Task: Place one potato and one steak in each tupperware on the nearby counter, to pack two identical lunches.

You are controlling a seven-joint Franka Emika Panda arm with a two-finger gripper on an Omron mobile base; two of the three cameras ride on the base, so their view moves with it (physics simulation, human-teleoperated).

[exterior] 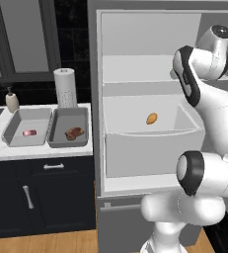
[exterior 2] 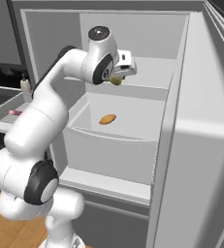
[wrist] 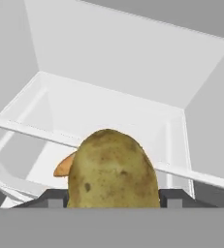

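Two grey tupperware trays stand side by side on the white marbled desk (exterior: 36, 150), at about 9 o'clock from the open fridge in the left base view. In the left tupperware (exterior: 17, 123) lies a small pink steak (exterior: 29, 133). In the right tupperware (exterior: 81, 118) lies a darker, brown-red steak (exterior: 74, 133). Behind the trays stands a roll of paper towels (exterior: 65, 87), and further toward 9 o'clock a small soap bottle (exterior: 12, 101).

The tool (exterior 2: 116, 80) is raised inside the open fridge (exterior 2: 181, 145), above the clear drawer (exterior 2: 108, 145). It is clenched on an olive-green, speckled potato (wrist: 112, 170). In the hand view this potato sits between the two dark fingertips (wrist: 172, 197) and covers the lower middle of the picture. In the right base view the same potato shows as a small olive-green lump under the hand, in front of the fridge shelf (exterior 2: 152, 72).

A second, orange-brown potato (exterior: 151, 118) lies on the floor of the drawer, well below the tool. In the hand view its edge comes out at 9 o'clock from behind the held potato. In the right base view it lies near the middle of the drawer, at about 6 o'clock from the tool.

Neither tupperware holds a potato.
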